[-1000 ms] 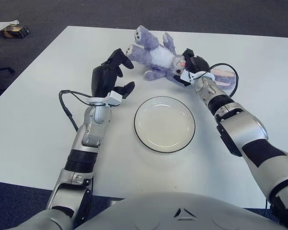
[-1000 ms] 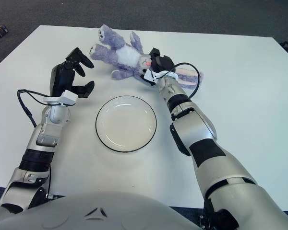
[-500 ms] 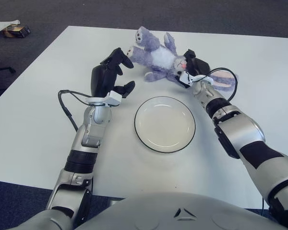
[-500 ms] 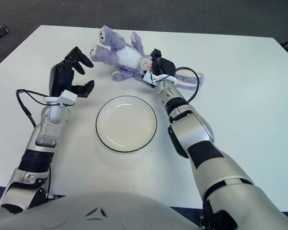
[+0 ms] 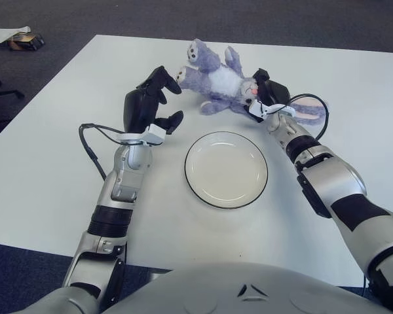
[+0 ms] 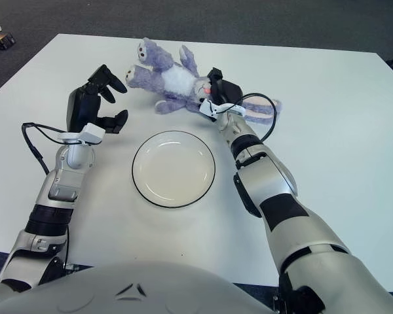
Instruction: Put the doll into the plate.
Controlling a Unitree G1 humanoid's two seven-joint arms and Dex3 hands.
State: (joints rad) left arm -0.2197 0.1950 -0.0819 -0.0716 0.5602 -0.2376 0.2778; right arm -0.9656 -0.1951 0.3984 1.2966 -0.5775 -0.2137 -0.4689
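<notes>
The doll (image 5: 217, 82) lies on the counter (image 5: 46, 163) just beyond the empty plate (image 5: 226, 169), and the right hand (image 5: 267, 95) sits at its head, though I cannot tell whether its fingers have closed on it. The left hand (image 5: 149, 104) hovers open, holding nothing, to the left of the doll's legs. To do this step well, the right hand should get a firm hold on the head or body before lifting, so the limp doll does not drag or slip, then lower it squarely over the plate's centre.
</notes>
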